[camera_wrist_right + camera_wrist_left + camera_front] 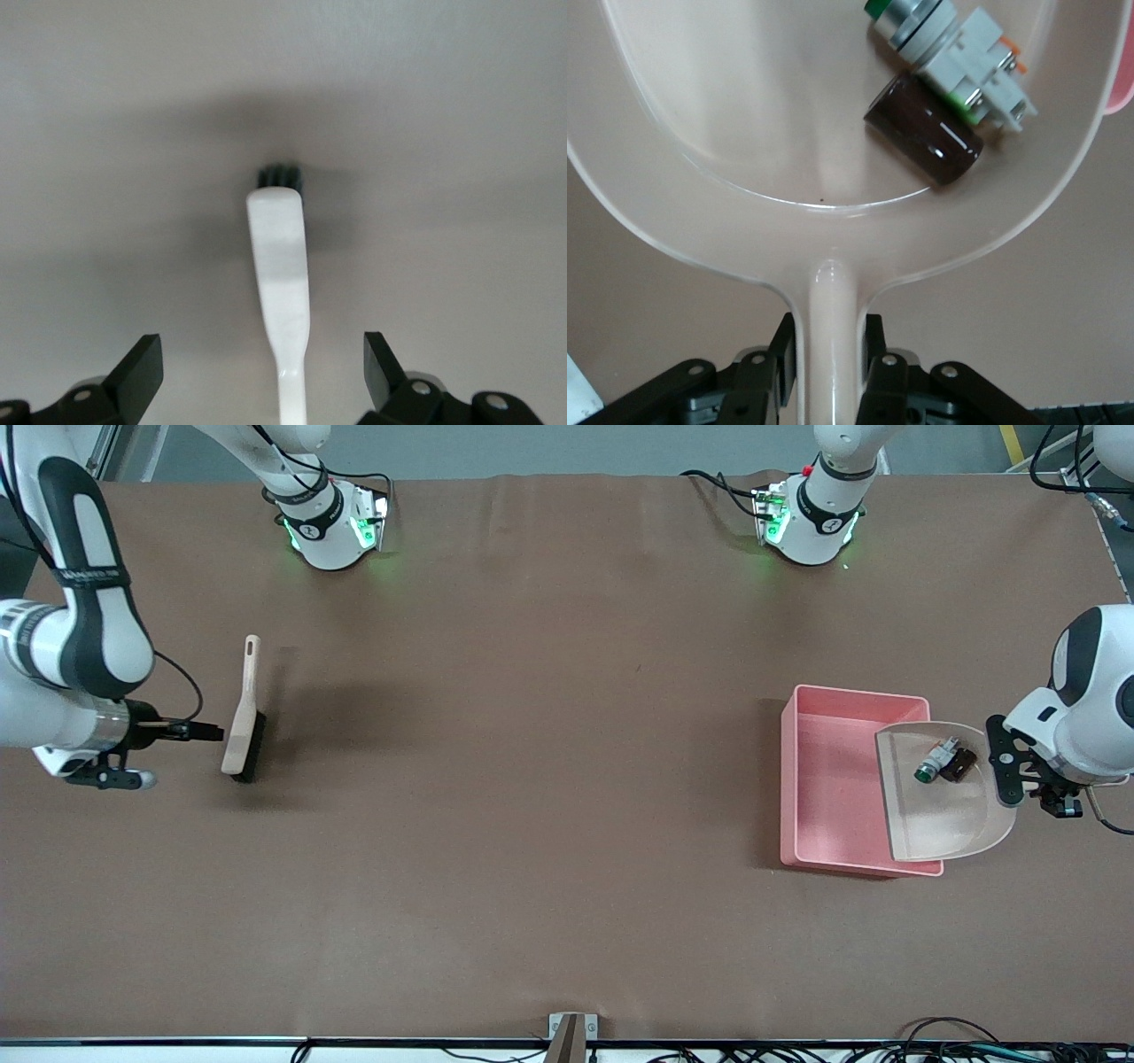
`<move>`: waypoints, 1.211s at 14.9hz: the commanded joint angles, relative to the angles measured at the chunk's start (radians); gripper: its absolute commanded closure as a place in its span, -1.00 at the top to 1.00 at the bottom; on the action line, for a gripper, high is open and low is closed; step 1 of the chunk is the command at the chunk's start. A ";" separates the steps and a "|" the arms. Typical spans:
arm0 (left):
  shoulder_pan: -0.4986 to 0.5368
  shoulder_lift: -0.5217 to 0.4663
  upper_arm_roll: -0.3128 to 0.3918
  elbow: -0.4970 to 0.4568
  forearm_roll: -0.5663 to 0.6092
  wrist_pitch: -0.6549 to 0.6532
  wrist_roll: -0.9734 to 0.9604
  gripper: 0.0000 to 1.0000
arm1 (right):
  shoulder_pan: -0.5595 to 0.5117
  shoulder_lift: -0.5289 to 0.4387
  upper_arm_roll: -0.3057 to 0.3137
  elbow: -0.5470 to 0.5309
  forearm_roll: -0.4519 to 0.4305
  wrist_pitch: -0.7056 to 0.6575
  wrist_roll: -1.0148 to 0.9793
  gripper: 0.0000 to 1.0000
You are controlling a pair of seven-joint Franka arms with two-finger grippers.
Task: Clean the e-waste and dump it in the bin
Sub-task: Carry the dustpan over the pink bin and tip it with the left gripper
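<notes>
- At the right arm's end of the table, the right gripper [111, 778] is moving with its jaws spread wide and nothing between them.
- Just beside it a brush [244, 722] is left lying on the table [532, 779], its long handle seen between the spread fingers in the right wrist view [282, 292] but untouched by them.
- Toward the left arm's end, the bin [824, 788] is set on the table, a pink tub with tall walls.
- A beige dustpan [952, 815] is held up over the bin's edge nearer the left arm, its broad open lip pointed over the tub and its handle run back toward the left gripper [1032, 775].
- The e-waste [943, 762] is carried in the pan, lying off to one side: the white-and-green component [957, 53] and the dark cylinder [926, 142] are seen touching, side by side.
- The left gripper [830, 354] is clamped on the dustpan's handle.
- The coming move is judged to turn on one relation: the parts lie away from the gripper along the handle's axis, with the bin farther along it, so a tilt of the lip downward would be needed for them to slide out.
</notes>
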 commanded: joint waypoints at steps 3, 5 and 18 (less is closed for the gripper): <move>0.004 -0.050 -0.011 -0.032 0.140 -0.031 -0.060 -1.00 | 0.063 -0.066 0.008 0.175 0.009 -0.176 0.108 1.00; -0.001 -0.052 -0.013 -0.033 0.146 -0.045 -0.091 -1.00 | 0.089 -0.103 0.008 0.267 0.005 -0.299 0.131 1.00; -0.013 -0.053 -0.102 0.094 0.185 -0.131 -0.190 -1.00 | 0.164 -0.361 0.014 0.301 -0.051 -0.407 0.113 1.00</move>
